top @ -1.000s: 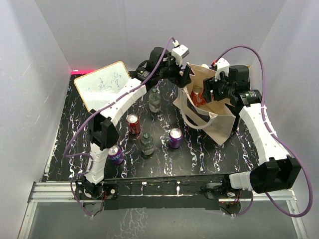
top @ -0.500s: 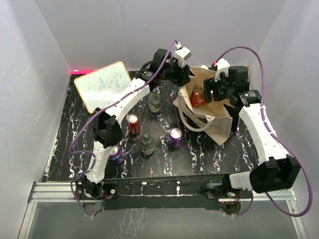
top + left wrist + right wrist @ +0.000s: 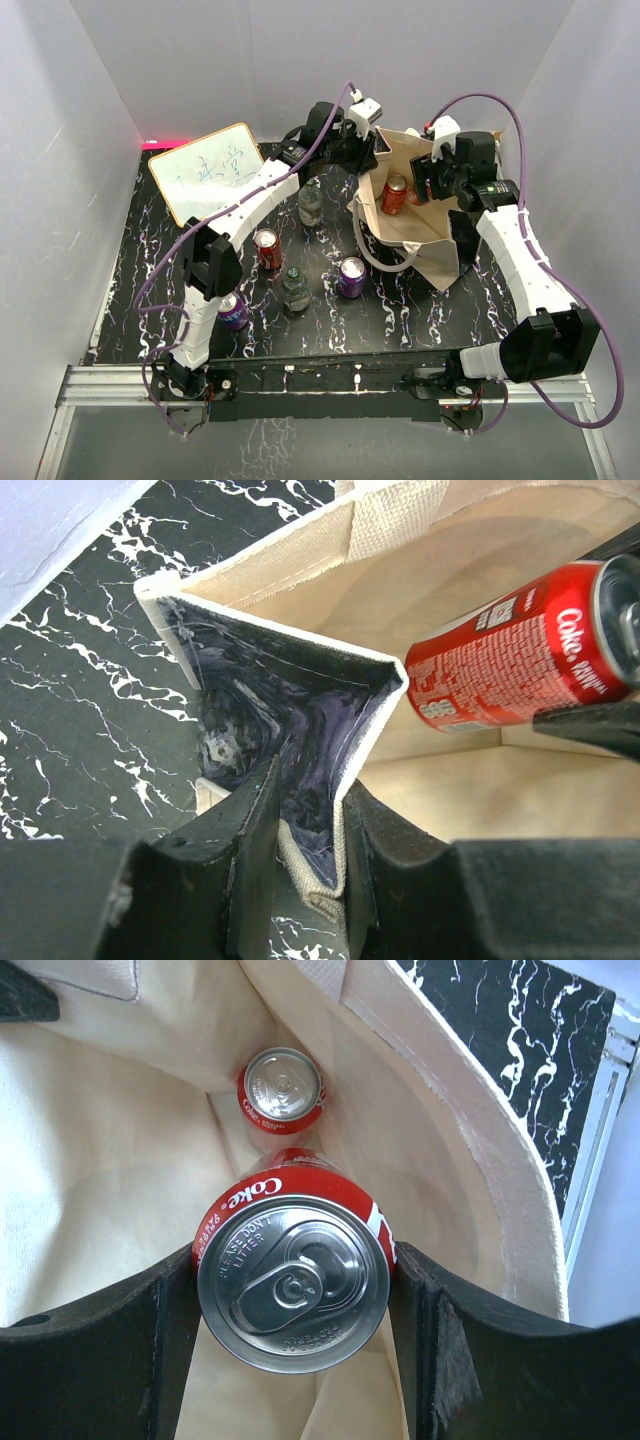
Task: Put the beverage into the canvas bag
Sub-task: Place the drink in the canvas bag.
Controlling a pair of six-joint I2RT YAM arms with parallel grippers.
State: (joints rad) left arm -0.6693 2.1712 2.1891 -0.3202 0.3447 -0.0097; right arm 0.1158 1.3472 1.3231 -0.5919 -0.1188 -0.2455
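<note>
Black table (image 3: 130, 270): left gripper (image 3: 308, 822) pinches canvas bag (image 3: 295, 555) rim.

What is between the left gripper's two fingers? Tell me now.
A dark-faced fold of the canvas bag, pinched by the left gripper; the left wrist view shows it.

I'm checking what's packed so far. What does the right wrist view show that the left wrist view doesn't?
Only the right wrist view: a second red can deep inside the canvas bag, beyond the held one. Only the left wrist view: the left gripper pinching the bag's dark-faced wall at the rim. Both: the red Coke can clamped in the right gripper over the bag's beige interior.
</note>
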